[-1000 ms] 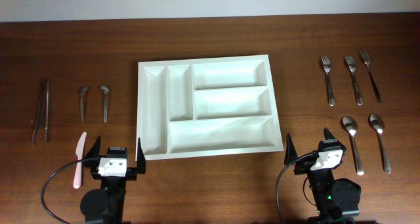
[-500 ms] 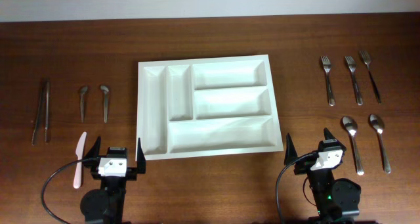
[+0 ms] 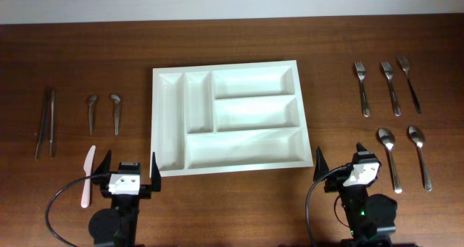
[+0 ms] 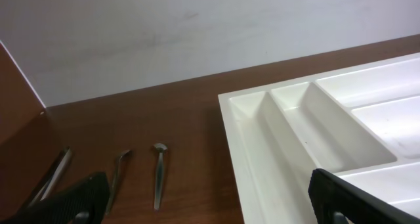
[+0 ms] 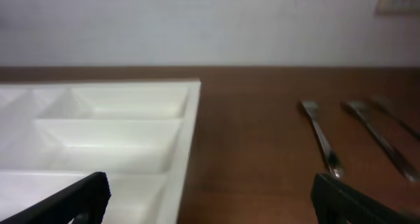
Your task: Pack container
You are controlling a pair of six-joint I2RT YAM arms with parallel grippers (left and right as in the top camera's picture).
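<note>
The container (image 3: 254,113), a white tray with five compartments, lies mid-table with nothing in it. My left gripper (image 3: 130,158) stands open just off its near left corner, nothing between the fingers. My right gripper (image 3: 340,156) stands open off the near right corner, also holding nothing. In the left wrist view the container (image 4: 295,119) fills the right side beyond my open left gripper (image 4: 210,207). The right wrist view has the container (image 5: 118,129) on the left and my right gripper (image 5: 210,201) open over bare wood.
Three forks (image 3: 391,88) lie at the far right, with two spoons (image 3: 389,156) nearer. To the left are two small spoons (image 3: 116,111), metal tongs (image 3: 45,124) and a pale pink knife (image 3: 87,174) beside my left gripper.
</note>
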